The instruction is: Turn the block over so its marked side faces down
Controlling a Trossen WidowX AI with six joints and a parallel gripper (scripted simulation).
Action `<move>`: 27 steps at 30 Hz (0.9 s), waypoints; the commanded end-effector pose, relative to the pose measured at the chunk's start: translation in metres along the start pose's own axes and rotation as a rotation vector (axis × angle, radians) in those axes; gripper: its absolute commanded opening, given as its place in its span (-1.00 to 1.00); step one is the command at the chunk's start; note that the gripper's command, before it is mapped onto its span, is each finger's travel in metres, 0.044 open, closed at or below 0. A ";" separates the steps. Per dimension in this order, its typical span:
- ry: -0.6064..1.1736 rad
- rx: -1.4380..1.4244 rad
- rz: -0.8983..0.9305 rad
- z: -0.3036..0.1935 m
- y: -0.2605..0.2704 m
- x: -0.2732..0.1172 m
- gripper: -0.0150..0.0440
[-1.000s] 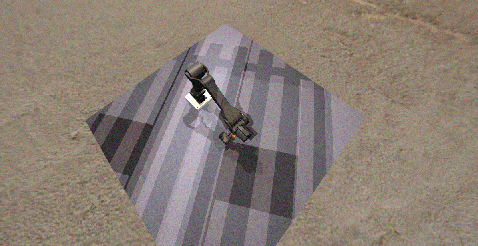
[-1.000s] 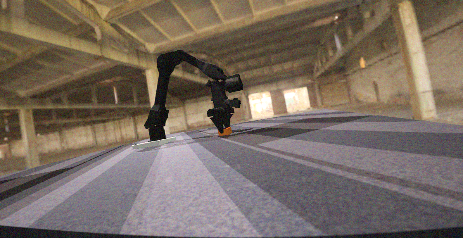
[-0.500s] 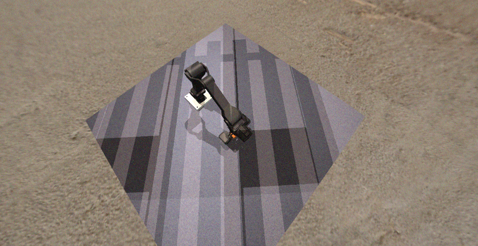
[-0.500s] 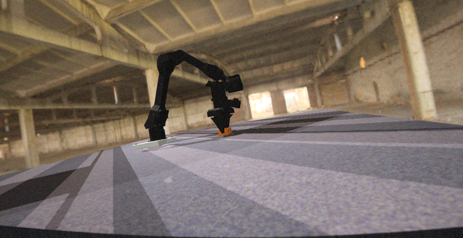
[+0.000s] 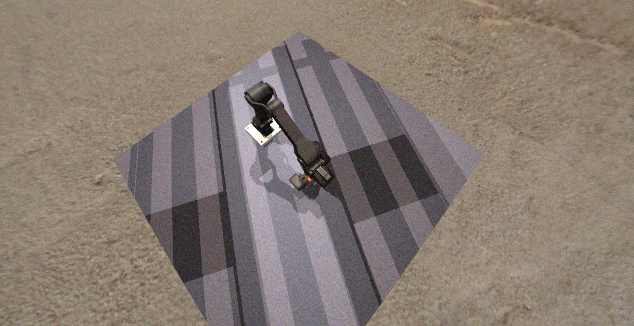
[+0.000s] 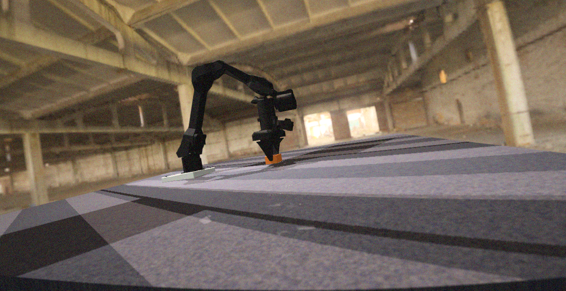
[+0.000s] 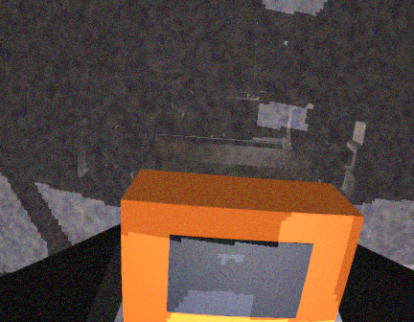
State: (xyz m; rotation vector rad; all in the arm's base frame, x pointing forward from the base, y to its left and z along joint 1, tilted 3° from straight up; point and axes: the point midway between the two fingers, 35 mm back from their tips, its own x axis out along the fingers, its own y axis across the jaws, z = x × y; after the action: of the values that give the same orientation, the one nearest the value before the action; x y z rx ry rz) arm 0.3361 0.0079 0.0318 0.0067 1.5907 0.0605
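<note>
The orange block (image 5: 309,179) (image 6: 277,159) (image 7: 146,278) is at the striped grey table (image 5: 277,243) (image 6: 336,229). I cannot tell whether it touches the surface or is just above it. In the wrist view its upper face shows a rectangular opening or recess with grey inside. I cannot make out which side is the marked one. My gripper (image 5: 307,180) (image 6: 273,157) (image 7: 233,247) points down and is shut on the block, with one black finger against each short end. The block's underside and the lower edge of its upper face are hidden.
The arm's white base plate (image 5: 254,134) (image 6: 178,177) is on the table, behind and to the left of the block in the top view. The arm (image 5: 290,126) (image 6: 199,106) arches from it to the gripper. Shadows of the arm fall around the block.
</note>
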 end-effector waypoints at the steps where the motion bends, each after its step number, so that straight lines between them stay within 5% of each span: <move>1: -0.016 0.001 0.002 0.003 0.000 -0.020 -0.49; 27: -0.358 0.003 0.001 0.004 0.000 -0.012 -0.49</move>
State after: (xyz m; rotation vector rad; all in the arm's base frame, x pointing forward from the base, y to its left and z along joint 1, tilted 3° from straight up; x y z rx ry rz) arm 0.3406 0.0068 0.0437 0.0105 1.2876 0.0555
